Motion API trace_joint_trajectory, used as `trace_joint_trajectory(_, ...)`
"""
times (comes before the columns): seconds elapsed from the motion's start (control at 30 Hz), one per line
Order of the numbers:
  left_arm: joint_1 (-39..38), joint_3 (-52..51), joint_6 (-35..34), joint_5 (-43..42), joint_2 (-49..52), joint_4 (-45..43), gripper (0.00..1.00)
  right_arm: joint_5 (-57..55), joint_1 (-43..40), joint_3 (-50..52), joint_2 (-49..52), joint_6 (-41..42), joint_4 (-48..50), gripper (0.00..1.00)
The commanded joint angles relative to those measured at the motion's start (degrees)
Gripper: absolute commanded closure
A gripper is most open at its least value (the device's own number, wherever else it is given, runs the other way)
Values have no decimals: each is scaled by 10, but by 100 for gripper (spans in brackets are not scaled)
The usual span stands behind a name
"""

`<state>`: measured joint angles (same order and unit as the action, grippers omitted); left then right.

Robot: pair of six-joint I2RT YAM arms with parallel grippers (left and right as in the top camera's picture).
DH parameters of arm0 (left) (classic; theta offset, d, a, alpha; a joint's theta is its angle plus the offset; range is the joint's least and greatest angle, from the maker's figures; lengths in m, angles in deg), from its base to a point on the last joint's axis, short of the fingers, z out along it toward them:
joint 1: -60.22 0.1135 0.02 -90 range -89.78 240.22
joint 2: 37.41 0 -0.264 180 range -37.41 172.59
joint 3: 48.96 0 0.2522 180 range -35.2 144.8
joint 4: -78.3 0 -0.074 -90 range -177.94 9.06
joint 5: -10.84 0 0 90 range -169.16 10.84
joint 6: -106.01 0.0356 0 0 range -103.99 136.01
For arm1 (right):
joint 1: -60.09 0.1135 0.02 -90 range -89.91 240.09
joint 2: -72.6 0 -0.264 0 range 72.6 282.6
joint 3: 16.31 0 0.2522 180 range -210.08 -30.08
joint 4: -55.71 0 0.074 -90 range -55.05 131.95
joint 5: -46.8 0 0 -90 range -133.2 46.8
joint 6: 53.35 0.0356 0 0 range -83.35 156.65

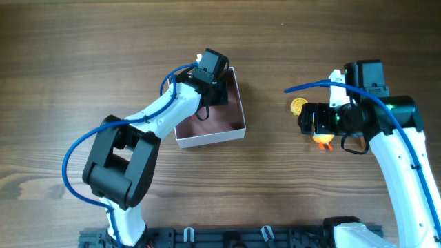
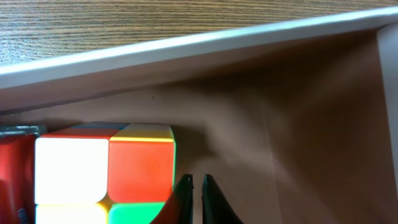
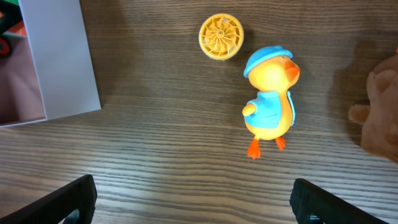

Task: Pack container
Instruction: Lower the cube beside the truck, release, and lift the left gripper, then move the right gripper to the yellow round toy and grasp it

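Container (image 1: 210, 138) sits left of centre on bench (image 1: 83, 41), with puzzle cube (image 2: 106, 174) inside. Left claw (image 2: 196, 186) is down in the box beside the cube, pressed almost together and gripping nothing. Right claw (image 3: 193, 185) is spread wide over duck toy (image 3: 270, 102).

Risks: the duck's rounded body may squirt out as the claw closes, and the closing claw may knock the nearby yellow disc (image 3: 221, 36).

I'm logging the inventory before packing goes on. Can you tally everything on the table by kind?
Box: 1
Puzzle cube: 1
Duck: 1
Yellow disc: 1
Brown plush: 1
Red thing by the cube, kind unclear: 1
Total: 6
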<state>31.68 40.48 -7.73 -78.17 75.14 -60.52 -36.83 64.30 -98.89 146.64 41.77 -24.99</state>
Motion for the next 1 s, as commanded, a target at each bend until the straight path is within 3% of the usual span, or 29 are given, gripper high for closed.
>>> trace_joint_trajectory(0.0, 1, 5, 10, 8, -5, 2, 85, -8, 2, -10, 3, 10, -2, 0)
trace_joint_trajectory(0.27, -12, 5, 10, 20, -133, 21, 74, -8, 2, -10, 3, 10, 1, 0)
trace_joint_trajectory(0.4, -10, 5, 9, 74, -228, 85, 68, 2, 2, -10, 0, 8, 0, 0)
trace_joint_trajectory(0.47, -2, 5, -23, 111, -276, 142, 63, 12, 3, -11, -13, 2, 1, 0)
trace_joint_trajectory(0.53, 19, 5, -76, 120, -320, 214, 48, 14, 9, -16, -43, -5, 4, 0)
trace_joint_trajectory(0.63, 56, 5, -110, 120, -359, 290, 2, 14, 26, -35, -90, -7, 21, 0)
trace_joint_trajectory(0.8, 146, 5, -115, 111, -383, 354, 0, -14, 54, -72, -123, -3, 66, 0)
trace_joint_trajectory(0.97, 214, 4, -114, 70, -382, 360, 0, -48, 54, -72, -35, -7, 87, 0)
